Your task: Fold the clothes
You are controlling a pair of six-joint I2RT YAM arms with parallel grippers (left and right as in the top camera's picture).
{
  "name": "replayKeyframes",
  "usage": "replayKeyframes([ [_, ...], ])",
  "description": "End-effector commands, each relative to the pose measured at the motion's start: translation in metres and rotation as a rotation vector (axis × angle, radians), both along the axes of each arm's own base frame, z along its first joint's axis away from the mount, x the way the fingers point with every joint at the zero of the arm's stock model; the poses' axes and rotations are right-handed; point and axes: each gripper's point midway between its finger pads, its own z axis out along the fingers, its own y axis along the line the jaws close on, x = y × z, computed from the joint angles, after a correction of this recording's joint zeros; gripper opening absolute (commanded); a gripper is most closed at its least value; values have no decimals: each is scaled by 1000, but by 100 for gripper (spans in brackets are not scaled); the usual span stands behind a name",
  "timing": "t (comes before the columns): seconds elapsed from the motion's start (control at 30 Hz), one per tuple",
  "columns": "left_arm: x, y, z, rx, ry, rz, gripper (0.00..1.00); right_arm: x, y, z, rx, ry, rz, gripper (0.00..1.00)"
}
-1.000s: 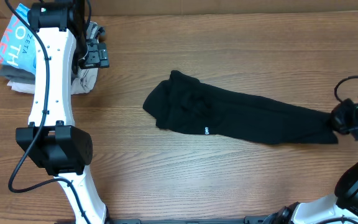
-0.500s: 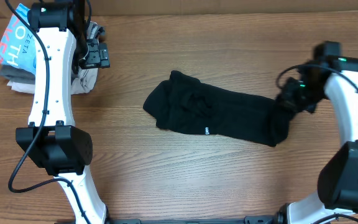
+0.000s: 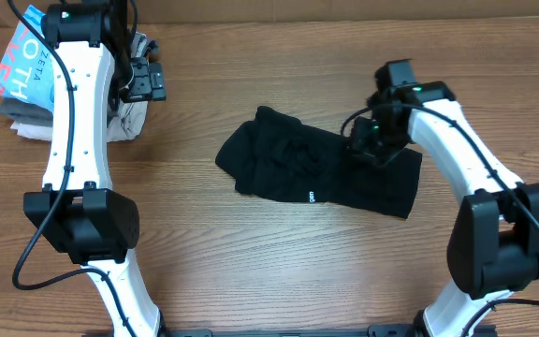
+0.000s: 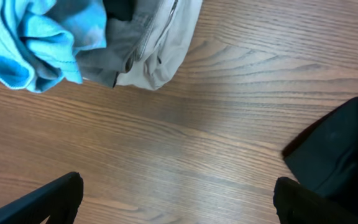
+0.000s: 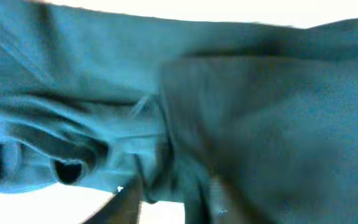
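Note:
The clothes, a black garment with a small white logo, lie across the middle of the table with the right end doubled back over the body. My right gripper sits low on that doubled end. Dark fabric fills the blurred right wrist view, and I cannot make out how the jaws stand or whether they hold cloth. My left gripper hangs open at the far left by the pile, nothing between its fingertips. One edge of the clothes shows at the right of the left wrist view.
A pile at the back left holds a light blue shirt with pink-and-white lettering and grey and beige folded garments. The left wrist view looks down on the blue shirt and the beige garment. Bare wood runs along the front.
My right gripper has swung in from the far right edge to the middle, dragging the garment's right end over its body, so the garment lies shorter. The left arm has not moved.

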Motion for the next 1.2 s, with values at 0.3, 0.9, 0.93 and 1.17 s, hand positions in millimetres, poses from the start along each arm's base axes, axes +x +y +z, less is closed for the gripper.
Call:
replayKeyframes([
  [0.3, 10, -55, -8, -212, -18, -204, 100, 17, 15, 73, 114, -81, 81, 96],
  [0.9, -12, -147, -138, -489, 13, -704, 100, 9, -35, 74, 30, -26, 23, 100],
  [0.93, -12, -147, -144, -491, 7, -707, 100, 9, -35, 75, 30, -27, 23, 100],
  [1.17, -23, -167, -167, -598, -42, -769, 100, 11, -37, 74, 19, -33, 21, 100],
])
